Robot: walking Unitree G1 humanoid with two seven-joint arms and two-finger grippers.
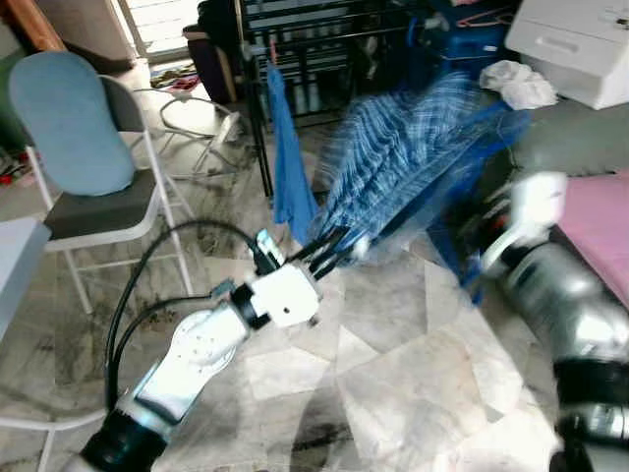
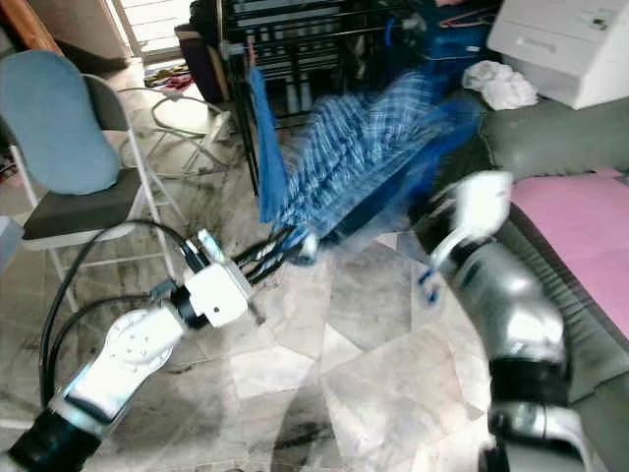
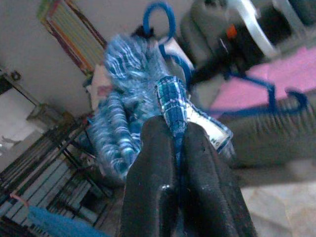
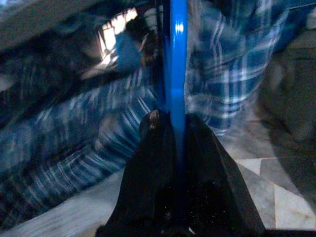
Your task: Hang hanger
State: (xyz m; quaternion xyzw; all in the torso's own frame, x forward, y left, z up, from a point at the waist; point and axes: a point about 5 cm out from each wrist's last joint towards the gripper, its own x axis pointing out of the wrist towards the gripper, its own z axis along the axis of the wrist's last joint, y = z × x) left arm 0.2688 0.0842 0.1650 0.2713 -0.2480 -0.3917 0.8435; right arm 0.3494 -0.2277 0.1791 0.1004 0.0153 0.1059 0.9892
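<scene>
Left gripper (image 1: 339, 246), head views: two long black fingers clamped on the lower edge of a blue-and-white plaid shirt (image 1: 413, 147), which hangs motion-blurred mid-scene over the marble floor (image 1: 393, 354). Right gripper is lost in blur at the shirt's right side; its silver forearm (image 1: 560, 295) is clear. Far behind stands a black metal drying rack (image 1: 295, 59) with a plain blue cloth (image 1: 290, 167) hanging from it. Left, a grey folding chair with a pale blue back (image 1: 69, 123); far right, a white box (image 1: 580, 44).

Left wrist view: fingers (image 3: 158, 168) pinch a plaid fold. Beyond it, a blue plastic hanger (image 3: 160, 19) shows its hook above the shirt.

Right wrist view: right gripper (image 4: 175, 128) grips a hanger bar, plaid cloth blurred behind.
</scene>
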